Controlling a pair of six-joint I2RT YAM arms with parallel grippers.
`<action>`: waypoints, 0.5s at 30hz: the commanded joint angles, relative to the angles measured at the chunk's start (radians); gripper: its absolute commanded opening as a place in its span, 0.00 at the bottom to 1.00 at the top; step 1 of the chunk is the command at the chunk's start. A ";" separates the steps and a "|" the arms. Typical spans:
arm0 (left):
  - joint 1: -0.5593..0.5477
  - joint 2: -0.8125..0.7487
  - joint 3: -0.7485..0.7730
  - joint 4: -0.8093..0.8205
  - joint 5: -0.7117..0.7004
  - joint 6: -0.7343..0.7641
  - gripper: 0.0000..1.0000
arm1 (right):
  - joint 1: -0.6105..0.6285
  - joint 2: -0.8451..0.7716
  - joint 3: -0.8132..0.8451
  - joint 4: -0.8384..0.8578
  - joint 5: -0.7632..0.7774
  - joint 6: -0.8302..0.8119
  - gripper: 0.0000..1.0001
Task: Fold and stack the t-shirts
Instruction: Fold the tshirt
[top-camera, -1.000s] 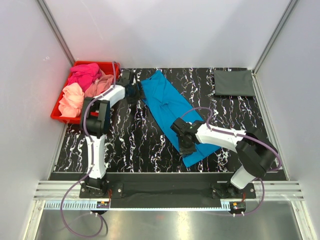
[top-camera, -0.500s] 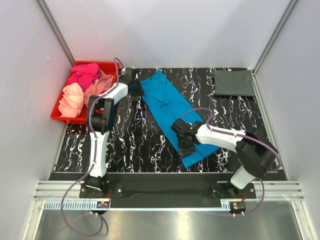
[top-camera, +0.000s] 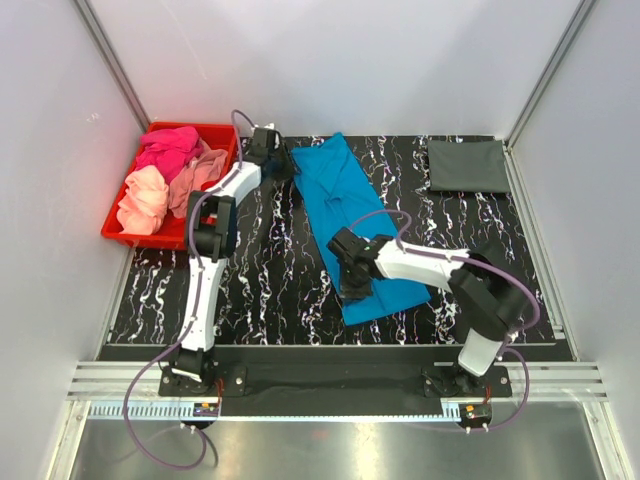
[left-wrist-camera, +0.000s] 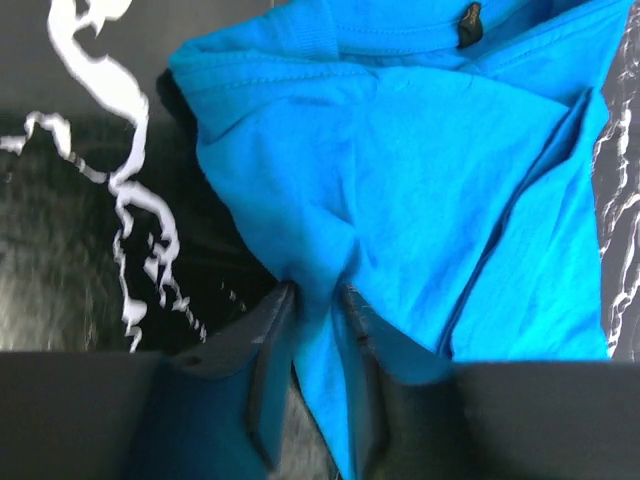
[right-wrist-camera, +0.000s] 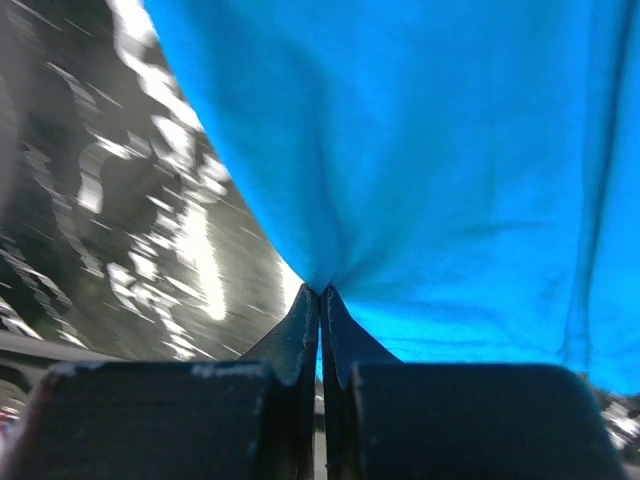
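Shifted left, blue t-shirt (top-camera: 345, 215) is by partly open left fingers (left-wrist-camera: 266, 385) — apparently — and pinched between tight-shut right fingers (right-wrist-camera: 297, 345).

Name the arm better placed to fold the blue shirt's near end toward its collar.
Right, probably: the right gripper is shut on the near edge of the blue t-shirt, cloth puckering at its tips. The left gripper is partly open by the collar end.

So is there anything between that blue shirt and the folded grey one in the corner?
Nothing visible does. Only bare table lies between the blue shirt and the grey shirt. The left gripper is partly open at the blue shirt's far end, the right gripper pinches its near end.
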 joint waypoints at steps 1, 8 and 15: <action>0.021 -0.009 0.056 0.072 0.066 -0.013 0.42 | 0.028 0.071 0.113 0.038 -0.019 0.062 0.00; 0.018 -0.263 -0.189 0.195 0.117 0.001 0.80 | 0.036 0.086 0.203 -0.017 -0.016 0.040 0.30; -0.005 -0.517 -0.475 0.129 0.151 -0.037 0.80 | 0.015 -0.085 0.197 -0.219 0.084 -0.070 0.38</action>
